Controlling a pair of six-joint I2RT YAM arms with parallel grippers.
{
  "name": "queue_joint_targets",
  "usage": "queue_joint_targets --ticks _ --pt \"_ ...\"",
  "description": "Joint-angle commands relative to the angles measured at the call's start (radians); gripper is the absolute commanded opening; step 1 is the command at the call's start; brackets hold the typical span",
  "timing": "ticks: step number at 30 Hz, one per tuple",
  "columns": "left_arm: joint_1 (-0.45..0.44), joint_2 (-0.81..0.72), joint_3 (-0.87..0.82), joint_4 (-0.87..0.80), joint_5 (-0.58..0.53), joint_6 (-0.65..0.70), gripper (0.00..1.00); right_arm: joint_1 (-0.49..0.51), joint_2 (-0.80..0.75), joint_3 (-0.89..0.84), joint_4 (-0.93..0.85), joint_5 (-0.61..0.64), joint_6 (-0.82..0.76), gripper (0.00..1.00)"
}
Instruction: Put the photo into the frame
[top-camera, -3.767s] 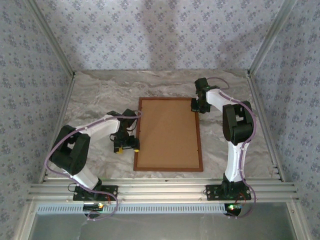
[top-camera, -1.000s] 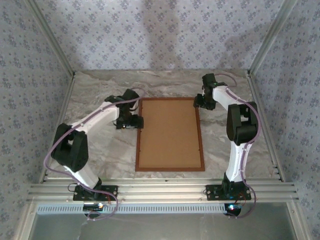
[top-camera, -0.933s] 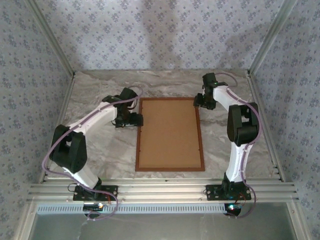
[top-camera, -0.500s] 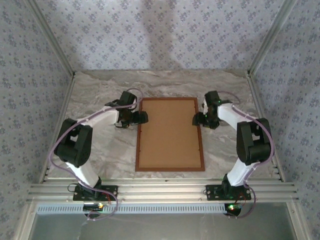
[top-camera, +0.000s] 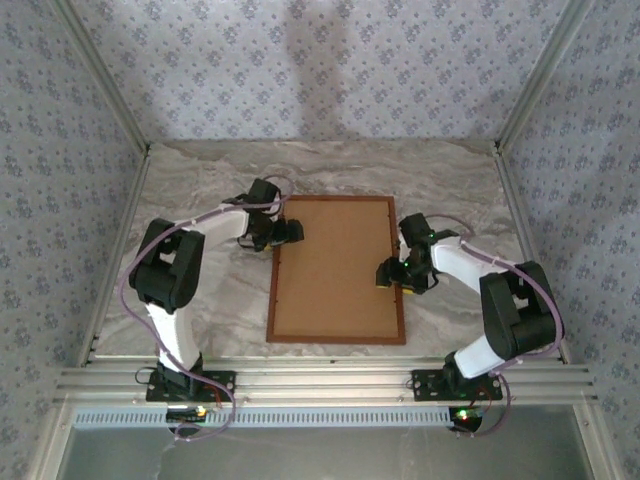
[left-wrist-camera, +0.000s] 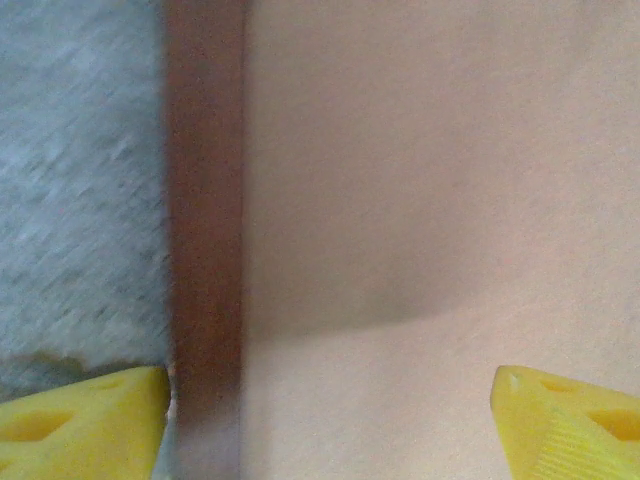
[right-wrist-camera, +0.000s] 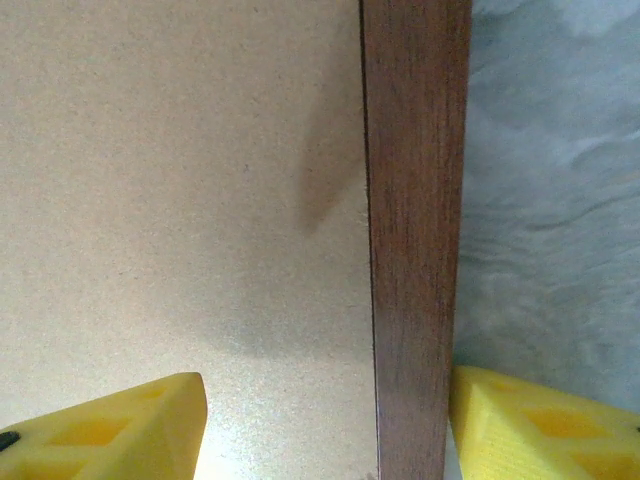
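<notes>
The frame (top-camera: 335, 341) holds its backing board (top-camera: 335, 270), but the job is still under way. The left gripper (top-camera: 283, 232) and right gripper (top-camera: 395, 273) straddle its side bars, fingers apart.

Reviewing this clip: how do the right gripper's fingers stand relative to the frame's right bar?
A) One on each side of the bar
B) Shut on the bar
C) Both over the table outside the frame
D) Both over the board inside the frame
A: in the right wrist view the right gripper is open, with one yellow finger over the backing board and the other over the marble table. The frame bar runs between them.
</notes>
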Motion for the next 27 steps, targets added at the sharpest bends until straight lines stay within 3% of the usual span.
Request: queue_joint_targets --ticks 1,6,11,16,23,27 --pt "-0.016 0.056 0.091 0.087 0.089 0.021 0.83 0.04 -0.034 -0.026 0.065 -0.104 0.083 0.65" --pt "-0.019 0.11 0.2 0.059 0.122 0.028 0.82 0.117 -0.059 -0.044 0.132 -0.137 0.158 0.64" --pt "-0.008 0.191 0.375 -0.036 0.087 0.1 0.83 0.145 -0.036 -0.025 0.203 -0.166 0.177 0.64" --pt "0.039 0.238 0.516 -0.174 0.037 0.142 0.83 0.118 -0.006 0.09 0.094 -0.119 0.076 0.64" --pt "0.073 0.043 0.408 -0.32 -0.132 0.187 0.87 -0.027 0.127 0.376 -0.014 -0.043 -0.109 0.69" --pt "0.072 -0.108 0.256 -0.38 -0.125 0.119 0.98 -0.092 0.283 0.609 -0.061 -0.026 -0.149 0.75"
